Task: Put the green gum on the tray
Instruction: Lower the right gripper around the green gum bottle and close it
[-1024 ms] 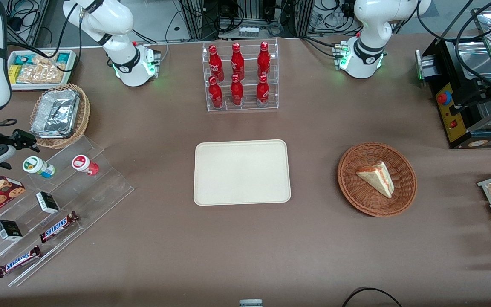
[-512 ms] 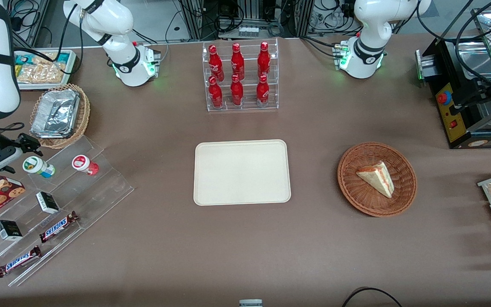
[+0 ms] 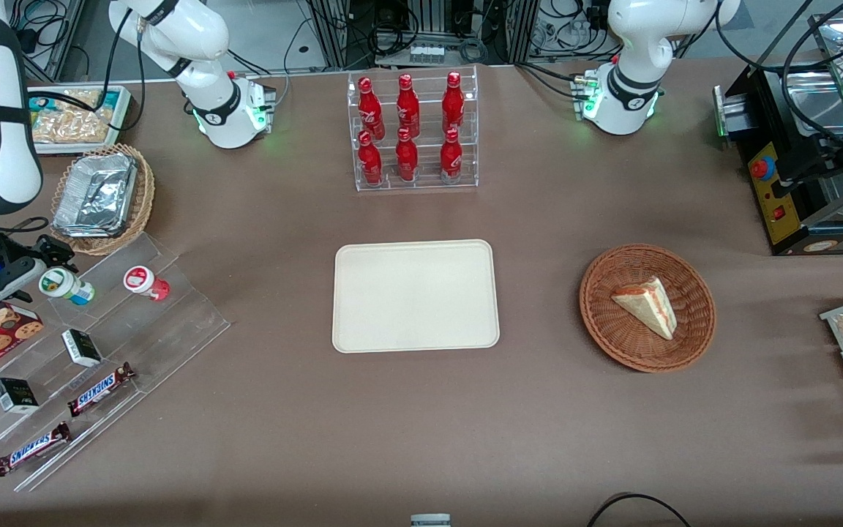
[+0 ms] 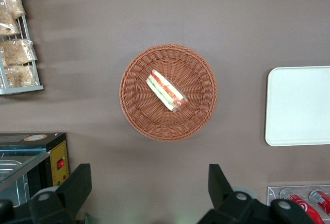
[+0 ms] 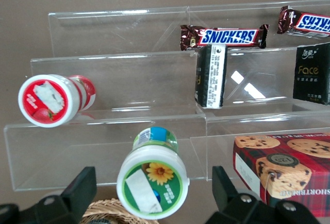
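Claw [image 5: 149, 195], fingers spread wide apart, we noted hanging off the bent-down right arm just above the green gum [image 3: 65, 285], which lay on the clear stepped rack [image 3: 136, 322] beside the red-lidded bottle [image 3: 145, 282], well apart from the tray [image 3: 415, 296].

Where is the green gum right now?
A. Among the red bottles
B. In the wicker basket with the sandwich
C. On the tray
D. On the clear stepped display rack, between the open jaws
D: the green gum lies on the rack, flanked by the gripper with jaws open; the tray is bare.
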`<action>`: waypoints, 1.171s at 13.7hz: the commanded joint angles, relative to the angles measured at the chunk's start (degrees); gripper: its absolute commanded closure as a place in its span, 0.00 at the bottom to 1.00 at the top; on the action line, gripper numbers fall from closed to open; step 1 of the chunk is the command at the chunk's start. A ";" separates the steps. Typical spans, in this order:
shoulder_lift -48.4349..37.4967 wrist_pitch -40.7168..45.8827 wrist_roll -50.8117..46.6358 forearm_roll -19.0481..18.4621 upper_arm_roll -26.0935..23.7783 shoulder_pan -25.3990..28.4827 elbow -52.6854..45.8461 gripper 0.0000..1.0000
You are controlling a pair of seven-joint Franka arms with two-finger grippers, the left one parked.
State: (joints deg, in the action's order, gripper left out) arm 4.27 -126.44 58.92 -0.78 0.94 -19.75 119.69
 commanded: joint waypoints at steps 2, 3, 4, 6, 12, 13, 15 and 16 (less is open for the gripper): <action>0.73 -1.96 1.99 1.39 -0.32 -0.81 0.46 0.00; 1.08 -1.96 1.99 1.39 -0.32 -0.81 0.46 0.00; 1.52 -2.05 1.99 1.39 -0.32 -0.81 0.46 0.06; 1.70 -2.32 2.08 1.39 -0.32 -0.81 0.55 0.46; 0.04 3.81 1.65 1.39 -0.85 -0.02 -1.81 1.00; -0.58 7.14 0.86 1.39 -1.03 0.15 -3.74 1.00; -0.93 16.44 -3.43 0.87 -1.03 2.77 -9.79 1.00; -0.67 20.76 -6.85 0.69 -1.03 4.18 -12.52 1.00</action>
State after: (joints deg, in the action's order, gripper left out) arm 3.79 -113.85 56.70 -0.78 -0.12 -17.95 113.04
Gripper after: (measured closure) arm 0.410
